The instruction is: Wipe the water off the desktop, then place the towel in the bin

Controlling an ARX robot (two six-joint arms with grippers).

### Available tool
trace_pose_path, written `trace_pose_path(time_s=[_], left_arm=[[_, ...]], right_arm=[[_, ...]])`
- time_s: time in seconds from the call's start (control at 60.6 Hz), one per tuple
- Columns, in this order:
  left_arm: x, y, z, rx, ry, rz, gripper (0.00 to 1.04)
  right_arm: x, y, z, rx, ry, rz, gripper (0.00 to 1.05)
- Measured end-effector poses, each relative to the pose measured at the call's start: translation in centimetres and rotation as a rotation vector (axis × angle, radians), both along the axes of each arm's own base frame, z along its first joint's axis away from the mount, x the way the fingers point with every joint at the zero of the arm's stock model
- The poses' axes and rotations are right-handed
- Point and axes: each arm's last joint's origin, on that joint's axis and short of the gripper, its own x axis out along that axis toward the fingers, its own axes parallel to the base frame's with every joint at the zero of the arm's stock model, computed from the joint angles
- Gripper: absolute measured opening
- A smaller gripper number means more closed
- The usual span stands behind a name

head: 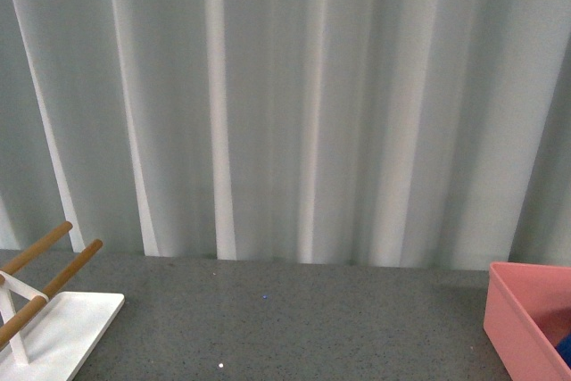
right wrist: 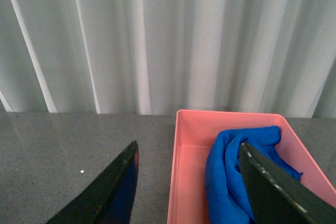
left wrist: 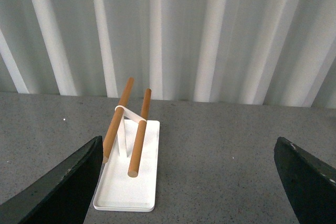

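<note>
The blue towel (right wrist: 228,169) lies bunched inside the salmon-pink bin (right wrist: 184,156), which stands on the dark grey speckled desktop (right wrist: 68,140). My right gripper (right wrist: 191,182) hangs open above the bin's near end, with nothing between its black fingers (right wrist: 273,182). In the front view only a corner of the bin (head: 526,318) shows at the right edge, with a sliver of towel (head: 565,345). My left gripper (left wrist: 191,177) is open over bare desktop (left wrist: 210,156), holding nothing. No water is visible on the desktop.
A flat white tray with two wooden rods (left wrist: 131,166) sits on the left part of the desk, and appears as the tray (head: 62,327) in the front view. A pale pleated curtain (head: 285,104) closes off the back edge.
</note>
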Motion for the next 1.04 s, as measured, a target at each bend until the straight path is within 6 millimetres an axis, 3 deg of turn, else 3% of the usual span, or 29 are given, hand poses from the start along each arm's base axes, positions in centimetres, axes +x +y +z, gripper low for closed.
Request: trace_pose_path(time_s=[0.148,0.181,1.039], left_arm=[[0.00,0.00,0.00,0.000,0.000,0.000,0.98],[0.00,0.00,0.00,0.000,0.000,0.000,0.98],[0.00,0.00,0.00,0.000,0.000,0.000,0.98]], right_arm=[[0.00,0.00,0.00,0.000,0.000,0.000,0.98],[0.00,0.00,0.00,0.001,0.000,0.000,1.00],[0.00,0.00,0.00,0.001,0.000,0.000,0.98]])
